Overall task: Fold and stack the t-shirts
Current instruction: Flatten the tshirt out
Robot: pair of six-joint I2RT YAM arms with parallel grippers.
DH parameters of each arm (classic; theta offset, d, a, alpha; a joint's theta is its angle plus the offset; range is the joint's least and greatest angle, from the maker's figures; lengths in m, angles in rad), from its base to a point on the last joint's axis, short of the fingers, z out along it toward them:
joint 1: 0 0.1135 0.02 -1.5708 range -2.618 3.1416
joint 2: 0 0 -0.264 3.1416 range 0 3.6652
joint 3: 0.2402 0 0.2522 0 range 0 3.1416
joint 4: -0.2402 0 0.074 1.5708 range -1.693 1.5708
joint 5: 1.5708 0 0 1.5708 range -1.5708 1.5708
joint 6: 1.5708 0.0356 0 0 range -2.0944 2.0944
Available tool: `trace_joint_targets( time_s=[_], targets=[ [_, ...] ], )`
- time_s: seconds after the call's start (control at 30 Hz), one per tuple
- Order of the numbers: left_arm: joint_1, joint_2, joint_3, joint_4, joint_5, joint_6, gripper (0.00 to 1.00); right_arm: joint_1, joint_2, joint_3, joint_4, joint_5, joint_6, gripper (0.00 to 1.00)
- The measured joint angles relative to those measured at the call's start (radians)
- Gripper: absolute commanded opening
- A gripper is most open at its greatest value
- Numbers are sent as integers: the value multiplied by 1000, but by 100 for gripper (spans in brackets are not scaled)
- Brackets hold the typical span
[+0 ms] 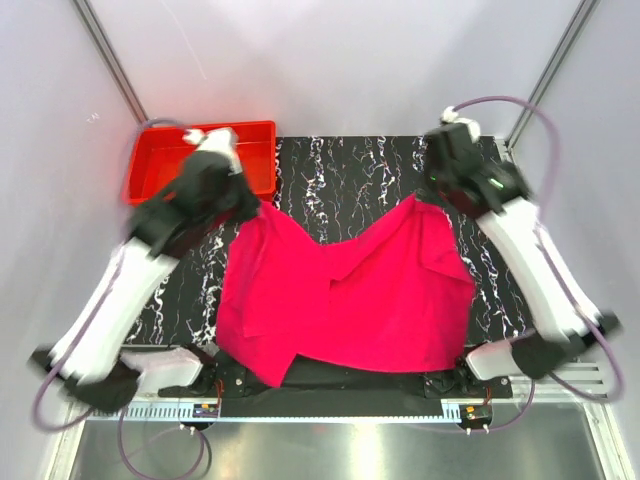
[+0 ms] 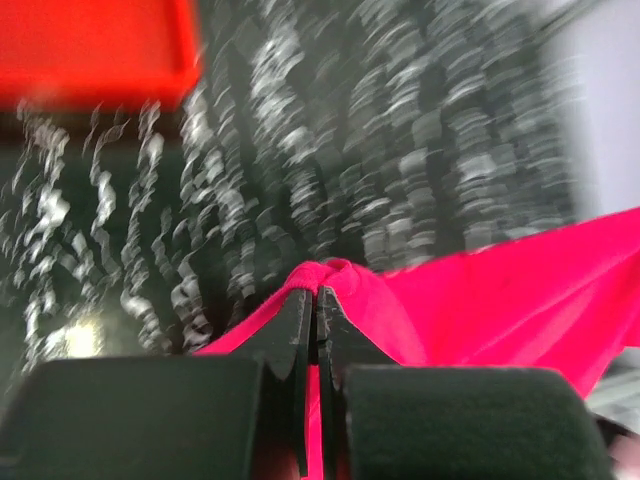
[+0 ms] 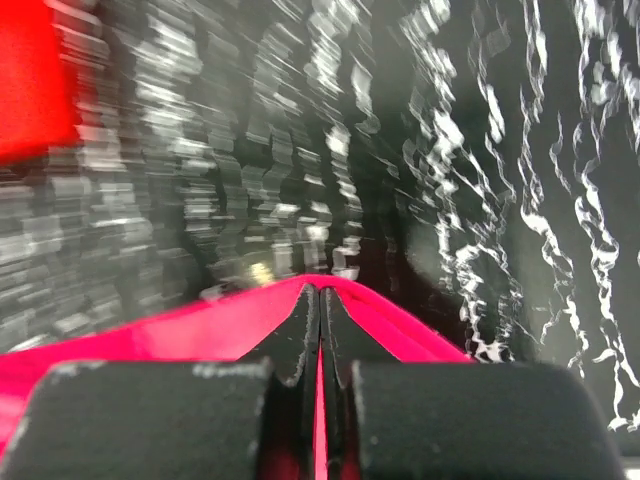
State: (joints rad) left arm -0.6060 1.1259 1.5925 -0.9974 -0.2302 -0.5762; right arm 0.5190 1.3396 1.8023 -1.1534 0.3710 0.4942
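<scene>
One magenta-pink t-shirt [image 1: 350, 300] hangs stretched between both arms over the black marbled table, sagging in the middle, its lower part lying toward the near edge. My left gripper [image 1: 262, 205] is shut on the shirt's upper left corner; in the left wrist view the gripper [image 2: 318, 292] pinches a bunched fold of the t-shirt [image 2: 480, 300]. My right gripper [image 1: 428, 197] is shut on the upper right corner; in the right wrist view the gripper [image 3: 320, 290] clamps the t-shirt edge [image 3: 170, 335]. Both wrist views are motion-blurred.
A red plastic tray [image 1: 160, 170] sits at the far left of the table, partly behind the left arm; the red tray [image 2: 95, 50] also shows at the top left of the left wrist view. Grey walls and metal posts enclose the table [image 1: 350, 175].
</scene>
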Motion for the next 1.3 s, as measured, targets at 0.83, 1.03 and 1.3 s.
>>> trace_joint_targets(
  time_s=[0.83,1.03,1.3],
  targets=[
    [318,578,-17,117,87,61,30,-304,772,204,137,-183,-175,0],
    [321,494,-103,151,100,63,48,-307,772,182,137,-182,-190,0],
    [271,254,-477,215,217,53,47,-320,772,177,131,-182,-205,67]
  ],
)
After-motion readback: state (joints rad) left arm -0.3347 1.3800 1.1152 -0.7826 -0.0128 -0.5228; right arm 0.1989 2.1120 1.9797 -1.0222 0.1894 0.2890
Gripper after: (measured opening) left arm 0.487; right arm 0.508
